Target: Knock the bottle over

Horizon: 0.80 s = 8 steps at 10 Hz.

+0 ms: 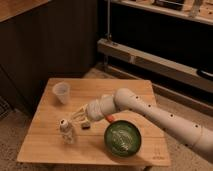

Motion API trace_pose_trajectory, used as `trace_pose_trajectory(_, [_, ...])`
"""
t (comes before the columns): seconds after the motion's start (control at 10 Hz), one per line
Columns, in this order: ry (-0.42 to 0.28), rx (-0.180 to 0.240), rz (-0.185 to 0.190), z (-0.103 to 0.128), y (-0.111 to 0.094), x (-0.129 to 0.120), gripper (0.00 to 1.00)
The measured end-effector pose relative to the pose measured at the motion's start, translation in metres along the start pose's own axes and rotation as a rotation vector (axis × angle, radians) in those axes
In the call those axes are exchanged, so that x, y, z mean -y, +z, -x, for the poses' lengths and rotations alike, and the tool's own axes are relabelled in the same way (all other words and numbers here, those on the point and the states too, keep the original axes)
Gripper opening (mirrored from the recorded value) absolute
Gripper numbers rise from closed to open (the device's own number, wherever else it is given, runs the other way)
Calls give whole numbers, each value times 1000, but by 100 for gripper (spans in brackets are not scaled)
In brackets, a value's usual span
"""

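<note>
The pincer (75, 117), its grip state impossible to tell, sits just beside the upright bottle (66, 131) on the tabletop (100, 92), placed to tip it.

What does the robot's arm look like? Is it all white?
Mostly, yes. The arm is a fat, round, white tube with smooth curved joints and a row of small dark dots along its side. The small red-orange thing near the wrist is the green pan's handle. The gripper at its end, well above the table beside the bottle, is pale cream with thin, slim fingers. No loose cables show.
</note>
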Motion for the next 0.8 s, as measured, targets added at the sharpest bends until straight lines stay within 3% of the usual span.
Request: trace_pose_trajectory(0.8, [-26, -17, 41, 6, 17, -5, 1])
